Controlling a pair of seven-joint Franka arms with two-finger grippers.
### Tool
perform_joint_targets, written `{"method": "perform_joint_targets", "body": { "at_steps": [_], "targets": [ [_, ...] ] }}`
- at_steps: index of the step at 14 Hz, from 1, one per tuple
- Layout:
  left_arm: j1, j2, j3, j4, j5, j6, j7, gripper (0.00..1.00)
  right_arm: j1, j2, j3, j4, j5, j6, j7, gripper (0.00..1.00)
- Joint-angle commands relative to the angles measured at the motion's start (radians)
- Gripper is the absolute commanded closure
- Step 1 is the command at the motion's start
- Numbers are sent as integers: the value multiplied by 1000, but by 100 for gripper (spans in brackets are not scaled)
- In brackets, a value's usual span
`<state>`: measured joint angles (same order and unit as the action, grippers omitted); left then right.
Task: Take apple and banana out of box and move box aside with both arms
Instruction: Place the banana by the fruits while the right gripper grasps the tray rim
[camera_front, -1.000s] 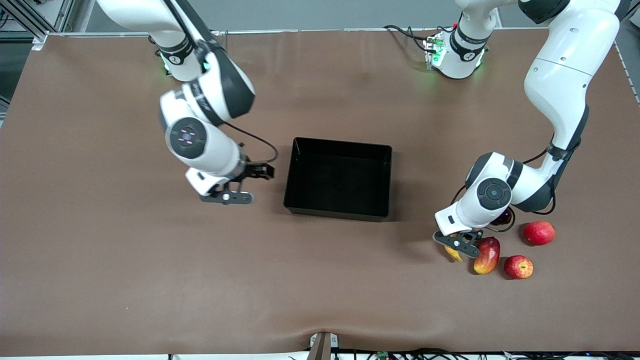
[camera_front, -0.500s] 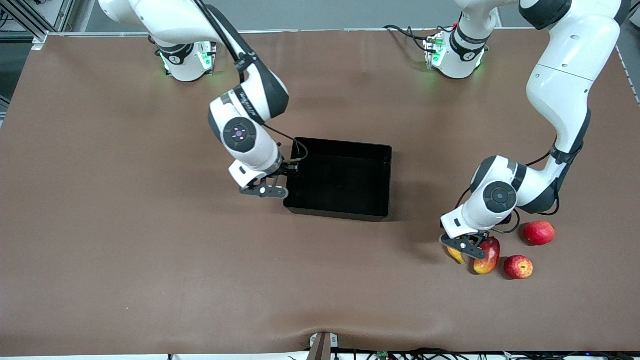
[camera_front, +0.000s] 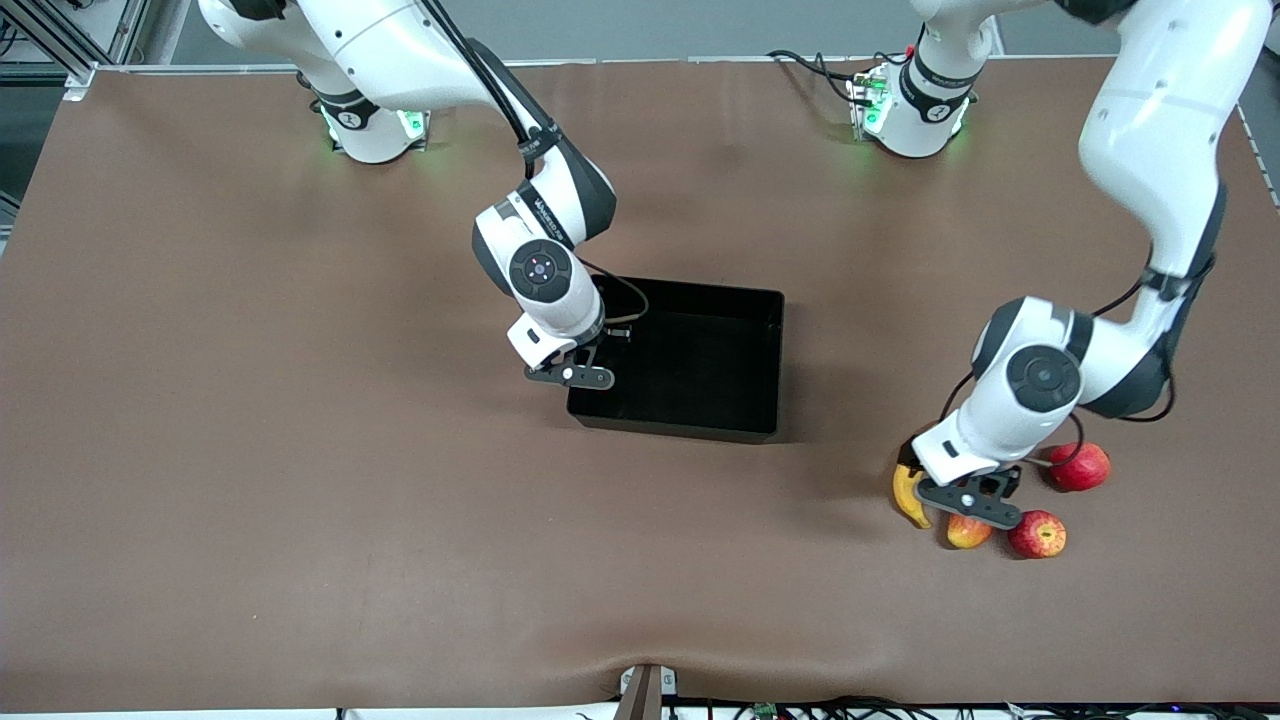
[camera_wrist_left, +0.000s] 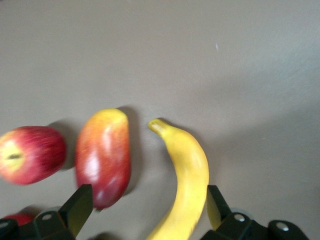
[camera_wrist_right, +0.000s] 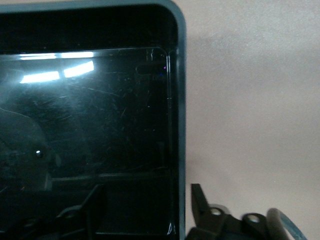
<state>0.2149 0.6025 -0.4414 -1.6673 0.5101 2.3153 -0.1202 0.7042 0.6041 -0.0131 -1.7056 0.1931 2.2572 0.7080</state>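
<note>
Front view showing the box sitting mid-table: shallow, rectangular, glossy black plastic with upright walls. Straddling its wall toward the right arm's end, by the corner nearer the camera, the right gripper, fingers parted, one inside and one outside, clamping nothing. Having come across from the bare table beside the box a second ago.

Lying smooth, curved and yellow toward the left arm's end, the banana, just beside the oblong red-yellow mango. Hovering low over both, the left gripper, fingers spreading wide, holding nothing. Having shifted toward the speckled red apple since earlier, uncovering more banana. Resting on the matte brown table throughout.
</note>
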Motion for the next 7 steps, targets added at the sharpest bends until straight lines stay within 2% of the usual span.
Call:
{"method": "perform_joint_targets", "body": {
  "at_steps": [1,7],
  "targets": [
    [11,-133,-7,-29,-96,-83,-3,0,-8,-14,-7,3,16,-19,13,100],
    [23,-306,-7,6,-162,-243,16,0,-29,-29,-13,11,16,-60,2,100]
  ]
}}
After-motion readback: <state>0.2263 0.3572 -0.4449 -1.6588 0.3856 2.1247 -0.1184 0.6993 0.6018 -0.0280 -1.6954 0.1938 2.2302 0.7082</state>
